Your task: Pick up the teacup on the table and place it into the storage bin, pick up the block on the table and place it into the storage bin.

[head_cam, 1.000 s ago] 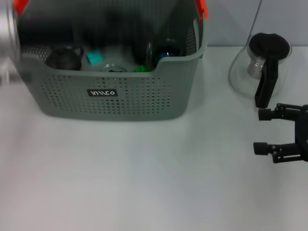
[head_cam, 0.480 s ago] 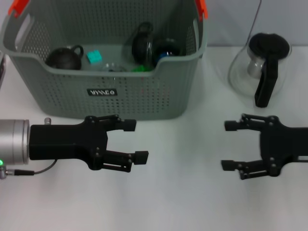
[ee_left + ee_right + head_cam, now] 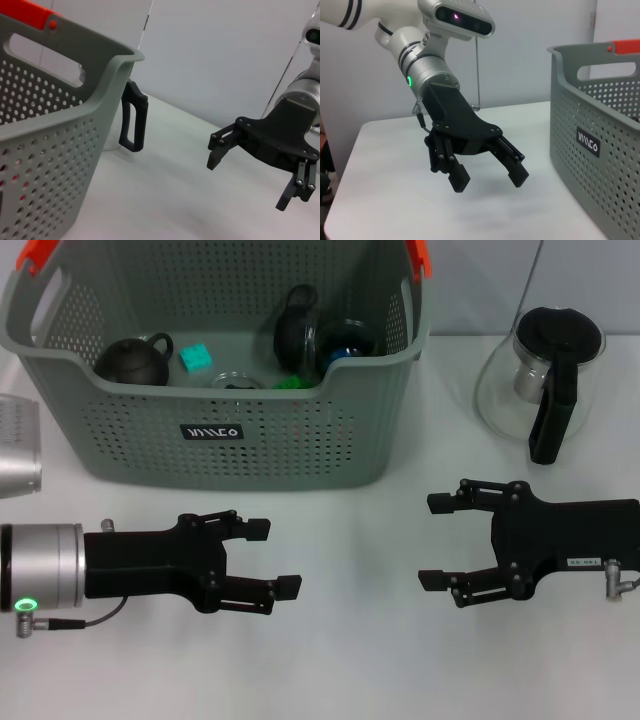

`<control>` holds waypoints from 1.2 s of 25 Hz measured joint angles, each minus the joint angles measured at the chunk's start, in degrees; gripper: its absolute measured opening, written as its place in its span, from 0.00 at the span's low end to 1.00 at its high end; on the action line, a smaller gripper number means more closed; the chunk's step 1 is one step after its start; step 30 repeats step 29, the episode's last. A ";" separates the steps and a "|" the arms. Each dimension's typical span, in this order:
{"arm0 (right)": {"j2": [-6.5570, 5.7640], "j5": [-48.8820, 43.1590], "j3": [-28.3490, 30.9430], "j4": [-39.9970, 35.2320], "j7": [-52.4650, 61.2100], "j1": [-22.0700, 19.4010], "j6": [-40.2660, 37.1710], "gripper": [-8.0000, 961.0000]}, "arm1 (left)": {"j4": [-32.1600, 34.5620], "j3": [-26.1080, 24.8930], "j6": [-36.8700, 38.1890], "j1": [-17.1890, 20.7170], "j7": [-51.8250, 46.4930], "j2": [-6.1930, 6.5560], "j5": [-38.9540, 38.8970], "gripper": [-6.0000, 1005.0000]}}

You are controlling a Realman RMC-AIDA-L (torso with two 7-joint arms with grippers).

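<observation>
The storage bin [image 3: 230,430], a grey perforated basket with orange handle clips, stands at the far left-centre of the white worktop [image 3: 350,660] in the head view, its small black label facing the robot. Inside it lie several things: a dark round teapot [image 3: 133,362] at the left, a small teal block [image 3: 196,358] just beside it, a black rounded piece [image 3: 297,332] leaning upright near the middle, a dark blue glassy item [image 3: 347,343] next to that, and something green [image 3: 291,383] low against the near wall. Whether a teacup is among them I cannot tell.

The left pincer [image 3: 280,558] hovers low over the worktop in front of the bin, pointing toward the centre, its two black fingers spread apart with nothing between them. The right pincer [image 3: 434,541] hovers opposite, pointing back at the left one, fingers likewise parted and empty. The two face each other across a stretch of bare worktop, well apart.

To the right of the bin, near the back edge, a glass carafe [image 3: 545,380] with a black lid and black handle stands upright. In the left wrist view the handle shows just past the bin's corner, with the right pincer [image 3: 247,182] beyond it
</observation>
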 joint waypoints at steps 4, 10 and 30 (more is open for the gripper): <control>0.03 0.00 -0.06 0.12 0.42 0.14 0.27 0.98 | -0.04 -0.22 -0.10 -0.09 0.06 0.02 -0.16 0.95; -0.05 0.01 -0.10 0.43 2.78 0.18 0.59 0.98 | -0.09 -0.34 -0.39 -0.19 0.15 -0.01 -0.72 0.95; 0.05 0.08 -0.01 0.70 4.45 -0.26 1.03 0.98 | -0.35 -0.34 -0.46 -0.29 0.59 -0.21 -0.82 0.95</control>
